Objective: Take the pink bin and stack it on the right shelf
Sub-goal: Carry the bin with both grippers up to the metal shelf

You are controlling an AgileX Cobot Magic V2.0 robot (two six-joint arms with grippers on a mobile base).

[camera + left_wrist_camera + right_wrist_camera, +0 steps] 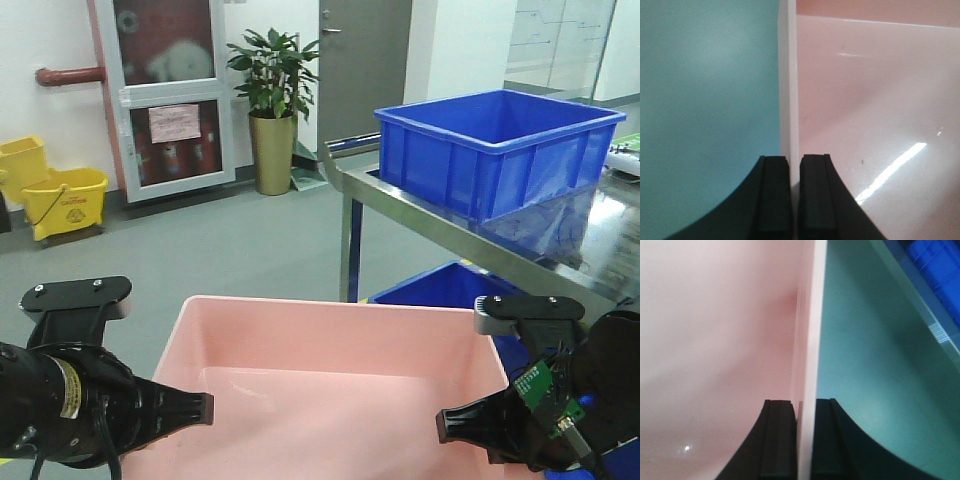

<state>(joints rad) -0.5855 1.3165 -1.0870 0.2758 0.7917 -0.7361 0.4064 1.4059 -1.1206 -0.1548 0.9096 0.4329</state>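
The pink bin [340, 370] sat low in front of the robot, just beside the steel table [430, 222] that carried a blue crate [500, 150]. The left tool [794, 162] pinched the bin's left wall, one finger inside and one outside. The right tool [805, 405] pinched the right wall likewise.

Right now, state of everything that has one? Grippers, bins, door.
Pink bin, upright, empty, held by both side walls.
Left gripper, shut on the left wall.
Right gripper, shut on the right wall.
Blue crate, upright on the top shelf, nothing showing inside.
Lower blue crate, mostly hidden under that shelf.
Grey door, closed.
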